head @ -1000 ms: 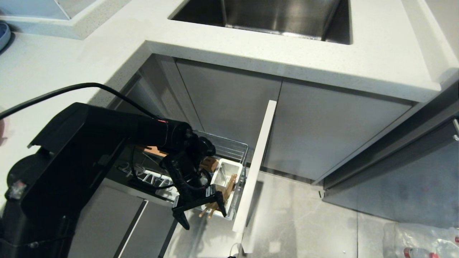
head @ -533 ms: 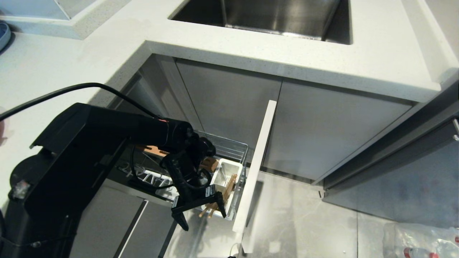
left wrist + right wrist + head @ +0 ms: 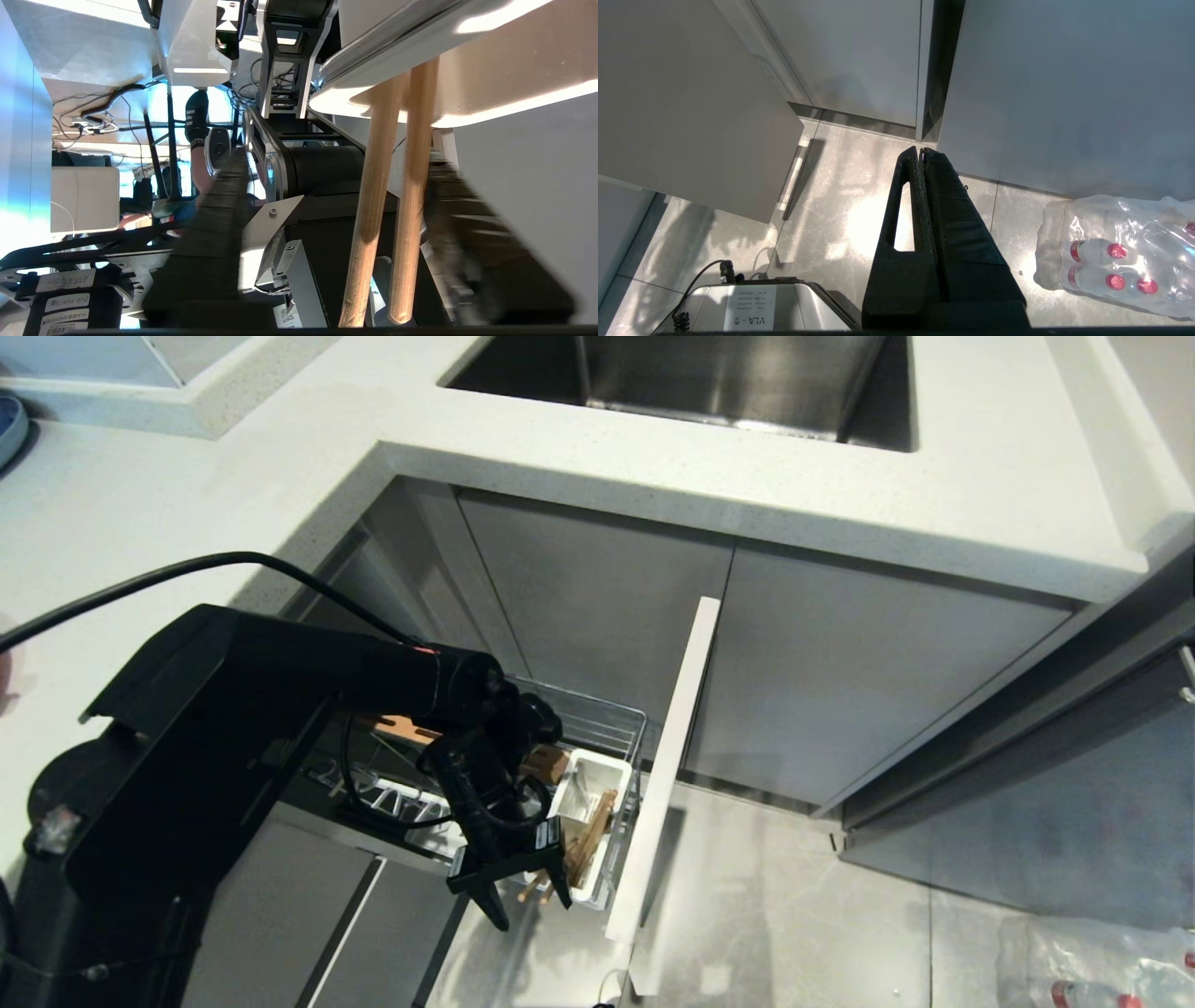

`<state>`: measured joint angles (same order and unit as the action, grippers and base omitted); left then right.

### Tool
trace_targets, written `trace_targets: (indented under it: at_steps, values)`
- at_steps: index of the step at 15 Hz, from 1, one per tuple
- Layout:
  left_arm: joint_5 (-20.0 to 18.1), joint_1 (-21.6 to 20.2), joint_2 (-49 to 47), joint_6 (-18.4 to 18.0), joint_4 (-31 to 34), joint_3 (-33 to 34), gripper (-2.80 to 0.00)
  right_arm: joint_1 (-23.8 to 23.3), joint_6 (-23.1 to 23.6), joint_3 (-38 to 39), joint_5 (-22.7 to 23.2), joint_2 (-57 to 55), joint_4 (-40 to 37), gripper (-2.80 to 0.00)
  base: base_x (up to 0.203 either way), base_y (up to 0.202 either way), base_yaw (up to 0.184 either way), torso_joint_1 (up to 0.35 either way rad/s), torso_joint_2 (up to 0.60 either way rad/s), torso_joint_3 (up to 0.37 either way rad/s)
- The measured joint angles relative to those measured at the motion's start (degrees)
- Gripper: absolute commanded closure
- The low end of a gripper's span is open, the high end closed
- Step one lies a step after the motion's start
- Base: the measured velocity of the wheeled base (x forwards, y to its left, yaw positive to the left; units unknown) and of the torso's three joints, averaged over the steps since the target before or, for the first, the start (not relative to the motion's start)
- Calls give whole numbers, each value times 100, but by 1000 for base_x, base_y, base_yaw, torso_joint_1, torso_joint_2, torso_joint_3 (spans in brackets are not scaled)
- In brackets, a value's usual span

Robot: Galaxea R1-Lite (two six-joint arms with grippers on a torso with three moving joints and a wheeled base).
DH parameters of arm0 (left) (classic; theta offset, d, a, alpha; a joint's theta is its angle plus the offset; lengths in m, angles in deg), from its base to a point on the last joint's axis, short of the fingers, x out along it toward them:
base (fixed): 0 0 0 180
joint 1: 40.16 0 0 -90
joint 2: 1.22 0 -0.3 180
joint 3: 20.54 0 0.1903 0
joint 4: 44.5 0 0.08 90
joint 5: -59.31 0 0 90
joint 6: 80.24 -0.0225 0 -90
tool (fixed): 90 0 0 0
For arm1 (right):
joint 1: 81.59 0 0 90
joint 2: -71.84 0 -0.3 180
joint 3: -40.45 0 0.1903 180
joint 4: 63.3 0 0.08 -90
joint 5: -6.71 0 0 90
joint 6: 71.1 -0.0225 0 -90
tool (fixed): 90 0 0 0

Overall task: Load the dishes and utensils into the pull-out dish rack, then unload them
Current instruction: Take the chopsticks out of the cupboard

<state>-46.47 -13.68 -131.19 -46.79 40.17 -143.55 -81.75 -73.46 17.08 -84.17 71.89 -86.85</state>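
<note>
- Your left gripper (image 3: 526,893) was down at the near end of the pulled-out rack (image 3: 607,714), fingers pointing down and out past the rack's edge.
- Its jaws were partly apart and straddled the chopsticks (image 3: 586,840), one finger on each side.
- In the left wrist view, both sticks ran side by side between the fingers. One finger (image 3: 210,233) stood clear of them with a gap. The other was blurred and just beside them, and contact can't be told.
- So there was no pinch on the sticks that you could confirm.
- The chopsticks sat in the white caddy (image 3: 583,782), leaning, with their free ends sticking out over its near rim toward the gripper.
- The caddy was in the rack's corner, right against the pale front panel (image 3: 667,765).
- A brown wooden insert (image 3: 546,763) sat just behind the caddy, partly hidden by your arm.
- The rack was out from under the counter (image 3: 653,457), below and left of the sink (image 3: 709,373).
- Your right gripper (image 3: 921,150) hung parked over the floor (image 3: 831,210), jaws pressed together and holding nothing.
- A wrapped pack of bottles (image 3: 1120,252) lay on the floor near it.
</note>
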Motion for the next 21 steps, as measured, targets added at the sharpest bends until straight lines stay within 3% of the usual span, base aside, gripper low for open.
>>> trace_targets:
  at_steps: [10, 13, 17, 21]
  values:
    - [-17, 28, 37, 54, -6, 0, 0, 2, 0, 0, 0, 0, 0, 0, 0, 0, 0, 0, 0, 0]
    - [-90, 56, 162, 341, 9, -66, 0, 0, -1, 0, 0, 0, 0, 0, 0, 0, 0, 0, 0, 0]
    - [-579, 110, 481, 546, 181, -166, 0, -2, -1, 0, 0, 0, 0, 0, 0, 0, 0, 0, 0, 0]
    - [-607, 187, 790, 992, 258, -315, 0, 0, 0, 0, 0, 0, 0, 0, 0, 0, 0, 0, 0, 0]
